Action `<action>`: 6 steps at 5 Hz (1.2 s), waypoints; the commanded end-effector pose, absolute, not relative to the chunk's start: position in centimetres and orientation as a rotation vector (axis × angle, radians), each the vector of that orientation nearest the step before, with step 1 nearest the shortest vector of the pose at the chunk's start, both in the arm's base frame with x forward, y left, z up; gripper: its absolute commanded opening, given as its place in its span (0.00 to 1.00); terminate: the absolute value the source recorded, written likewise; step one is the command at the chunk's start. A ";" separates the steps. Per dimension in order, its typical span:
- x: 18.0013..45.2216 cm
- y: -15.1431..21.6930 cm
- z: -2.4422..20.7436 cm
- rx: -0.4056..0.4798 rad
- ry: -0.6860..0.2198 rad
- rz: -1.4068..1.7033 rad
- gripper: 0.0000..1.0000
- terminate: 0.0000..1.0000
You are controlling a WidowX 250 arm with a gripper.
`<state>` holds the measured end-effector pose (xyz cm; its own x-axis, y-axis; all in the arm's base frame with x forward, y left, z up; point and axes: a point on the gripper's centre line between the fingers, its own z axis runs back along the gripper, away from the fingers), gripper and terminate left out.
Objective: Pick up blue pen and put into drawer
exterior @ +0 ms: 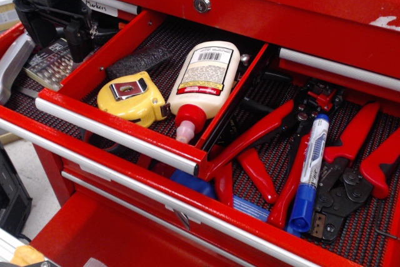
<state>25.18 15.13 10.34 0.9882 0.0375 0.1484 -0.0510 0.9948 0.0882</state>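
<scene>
The blue pen (312, 170), white barrel with blue print and a big blue cap pointing toward me, lies on red-handled pliers in the wide lower drawer at the right. The narrow red drawer (75, 79) stands pulled open at centre left, with a short silver pull bar (112, 134) and a black mesh liner. My gripper (76, 37) is a black mechanism at the top left, behind the drawer's left wall and far from the pen. Nothing shows in it, and its jaws are too dark to read.
In the narrow drawer lie a yellow tape measure (131, 97), a white glue bottle (205, 76) with a red tip, and a black block (139, 60). Red pliers (269, 132) and crimpers (353, 154) surround the pen. A drill-bit case (50, 64) sits under the gripper.
</scene>
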 end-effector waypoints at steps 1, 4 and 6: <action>25.2 15.1 10.3 0.092 -0.147 0.044 1.00 0.00; 25.2 3.5 19.0 0.143 -0.064 0.175 1.00 0.00; 25.3 -6.2 15.8 0.059 -0.168 0.173 1.00 0.00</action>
